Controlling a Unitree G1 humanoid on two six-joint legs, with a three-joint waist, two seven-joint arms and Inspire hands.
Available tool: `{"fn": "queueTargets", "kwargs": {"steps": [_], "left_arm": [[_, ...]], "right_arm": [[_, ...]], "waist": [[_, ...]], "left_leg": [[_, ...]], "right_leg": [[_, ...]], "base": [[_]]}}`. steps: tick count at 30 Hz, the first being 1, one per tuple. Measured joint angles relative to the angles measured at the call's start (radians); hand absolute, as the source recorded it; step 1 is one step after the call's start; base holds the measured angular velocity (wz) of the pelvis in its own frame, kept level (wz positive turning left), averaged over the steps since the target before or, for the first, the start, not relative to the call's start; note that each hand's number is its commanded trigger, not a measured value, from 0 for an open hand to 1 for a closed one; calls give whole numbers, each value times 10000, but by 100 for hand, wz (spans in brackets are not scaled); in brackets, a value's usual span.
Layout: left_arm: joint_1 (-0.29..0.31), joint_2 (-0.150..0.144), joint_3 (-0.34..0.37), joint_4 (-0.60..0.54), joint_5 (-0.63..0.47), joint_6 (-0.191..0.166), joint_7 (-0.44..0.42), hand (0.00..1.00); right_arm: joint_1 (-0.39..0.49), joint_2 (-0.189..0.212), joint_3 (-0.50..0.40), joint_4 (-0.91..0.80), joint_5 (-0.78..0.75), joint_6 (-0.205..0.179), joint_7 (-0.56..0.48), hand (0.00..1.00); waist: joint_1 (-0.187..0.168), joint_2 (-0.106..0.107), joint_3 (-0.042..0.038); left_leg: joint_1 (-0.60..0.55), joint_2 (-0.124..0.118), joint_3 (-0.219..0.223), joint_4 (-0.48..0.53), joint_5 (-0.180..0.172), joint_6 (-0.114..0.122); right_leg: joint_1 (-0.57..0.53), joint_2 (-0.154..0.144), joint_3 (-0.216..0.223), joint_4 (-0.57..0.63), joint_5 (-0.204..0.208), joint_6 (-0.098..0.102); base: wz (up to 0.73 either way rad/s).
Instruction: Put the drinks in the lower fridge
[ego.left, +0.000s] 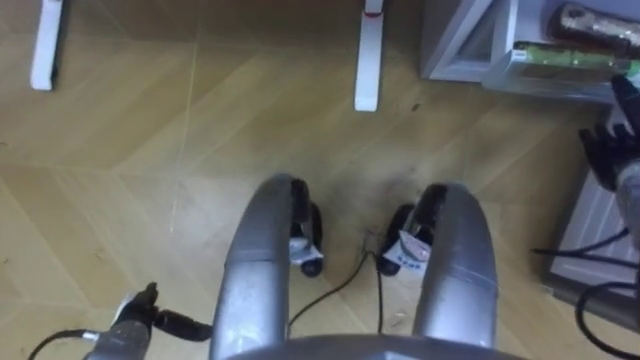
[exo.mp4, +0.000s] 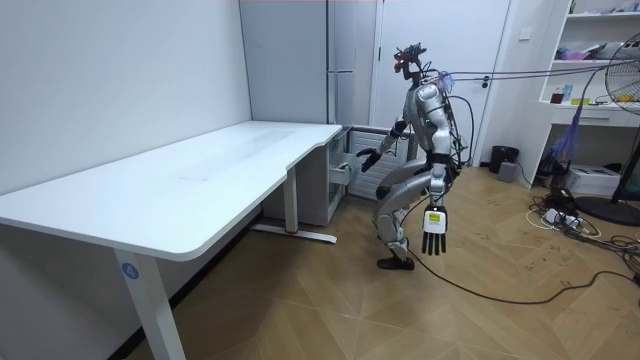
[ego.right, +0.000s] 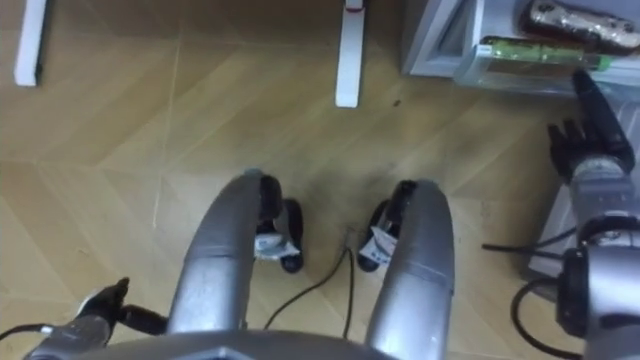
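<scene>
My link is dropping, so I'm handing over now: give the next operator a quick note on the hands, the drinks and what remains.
Right hand: open, fingers straight, empty, close to the open fridge compartment.
Left hand: open, empty, hanging beside the leg.
Drinks: a green bottle and a dark bottle lie inside the compartment.
Done: those two are in.
Left: probably closing the compartment; check for further drinks first.
</scene>
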Motion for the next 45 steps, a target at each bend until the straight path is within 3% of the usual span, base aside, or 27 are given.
{"fn": "queueTargets", "kwargs": {"steps": [6, 13, 20, 23, 31, 37, 41, 45], "left_arm": [[360, 206, -381, -701, -298, -66, -103, 0], [959, 388, -384, -841, -583, -209, -129, 0], [1154, 857, -380, -1196, -1194, -345, -93, 0], [1280, 909, -379, -1200, -1461, -423, -65, 0], [1974, 991, -357, -1566, -1446, -500, 108, 0], [2095, 1005, 28, -1546, -1495, -802, 230, 0], [2202, 1067, 23, -1356, -1525, -962, 453, 0], [2321, 1162, 7, -1367, -1507, -1065, 646, 0]], "right_arm": [[-578, -311, 413, -296, -24, 48, -252, 0], [-674, -571, 882, -505, -88, 74, -1037, 0], [-795, -625, 1687, -1124, -42, 64, -1966, 0], [-923, -626, 1923, -1244, 29, 58, -2460, 0], [-1528, -633, 2147, -1245, 148, -53, -4174, 0], [-1592, -900, 2603, -1548, 404, -79, -5597, 0], [-1591, -1080, 3034, -2267, 413, -262, -6228, 0], [-1592, -1395, 3542, -2997, 356, -474, -6523, 0]], "waist": [[-68, -309, -2], [-74, -378, -1], [-55, -593, 96], [-52, -622, 104], [221, -655, 119], [714, -738, 166], [806, -735, 166], [979, -734, 167]], "left_leg": [[-519, -18, -85, 318, -9, 1], [-658, -192, -42, 326, -47, 71], [-763, -188, 53, 324, -67, 111], [-787, -185, 52, 322, -74, 123], [-824, -195, 57, 316, -100, 174], [-859, -178, -14, 327, -97, 166], [-850, -178, -92, 354, -70, 47], [-819, -200, -281, 640, -218, -98]], "right_leg": [[-416, -100, -58, 309, -86, -36], [-559, -307, -11, 367, -123, 42], [-755, -389, 33, 379, -107, 72], [-758, -470, -33, 379, -108, 69], [-782, -562, -78, 381, -109, 70], [-774, -630, -211, 389, -129, 31], [-702, -632, -309, 404, -155, -18], [-541, -681, -427, 719, -441, -95]], "base": [[6], [3], [-4], [0], [0], [0], [0], [9]]}}
